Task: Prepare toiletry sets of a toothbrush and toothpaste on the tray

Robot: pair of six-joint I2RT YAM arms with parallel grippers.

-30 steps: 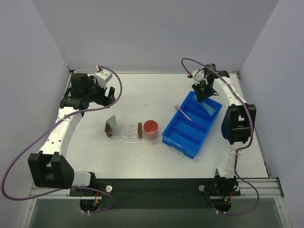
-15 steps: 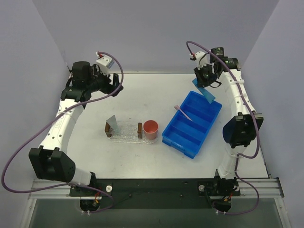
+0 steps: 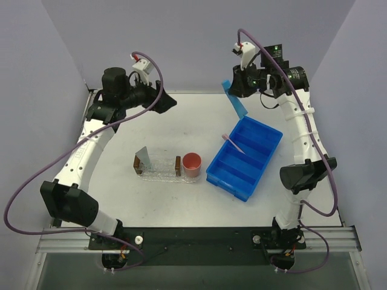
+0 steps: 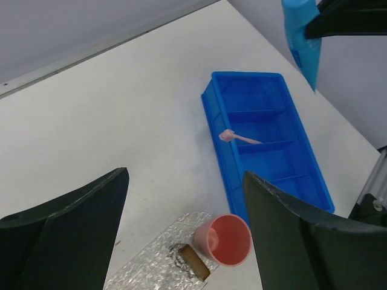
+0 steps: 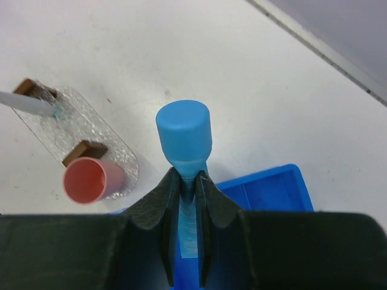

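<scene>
White tabletop with a blue bin on the right and a clear, bumpy tray to its left. My right hand is clamped on a light blue toothpaste tube, high above the bin's far corner. My left hand gapes, holding nothing. I should pass the tube to my left hand, to be stood upright beside the whitish tube on the tray. A thin pink toothbrush leans in the bin.

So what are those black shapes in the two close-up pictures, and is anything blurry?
Top view: soft, even light, faint shadows beside the blue bin and pink cup. Left wrist view: the shapes are open fingers of the left tool, near the lens, dark and soft-edged. Right wrist view: fingers of the right tool blur darkly below, pinching the light blue toothpaste; the tray glints.
</scene>
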